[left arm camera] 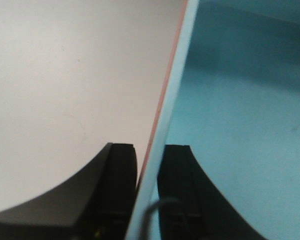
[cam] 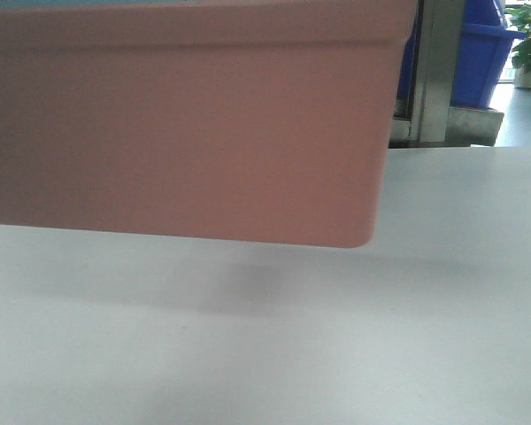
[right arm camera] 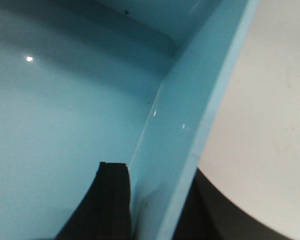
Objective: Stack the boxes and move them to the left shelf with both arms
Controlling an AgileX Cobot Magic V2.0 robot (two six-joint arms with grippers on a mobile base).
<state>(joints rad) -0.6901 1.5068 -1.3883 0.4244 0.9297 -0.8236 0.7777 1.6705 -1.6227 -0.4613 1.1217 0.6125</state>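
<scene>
Blue tub (right arm camera: 65,110) nested in pink tub (cam: 186,133), raised clear of the worktop (cam: 336,354), short of its far edge. Left gripper (left arm camera: 150,155) and right gripper (right arm camera: 155,195) are clamped across side walls. Smooth plastic: judged light, stiff, slippery; best held at rims.

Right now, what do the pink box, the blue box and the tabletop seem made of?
The pink box looks like matte moulded plastic: even colour, stepped rim, rounded corner. The blue box seems smoother, glossier plastic: a light spot glints inside it. The tabletop is white and matte; laminate or painted board, I cannot tell.
</scene>
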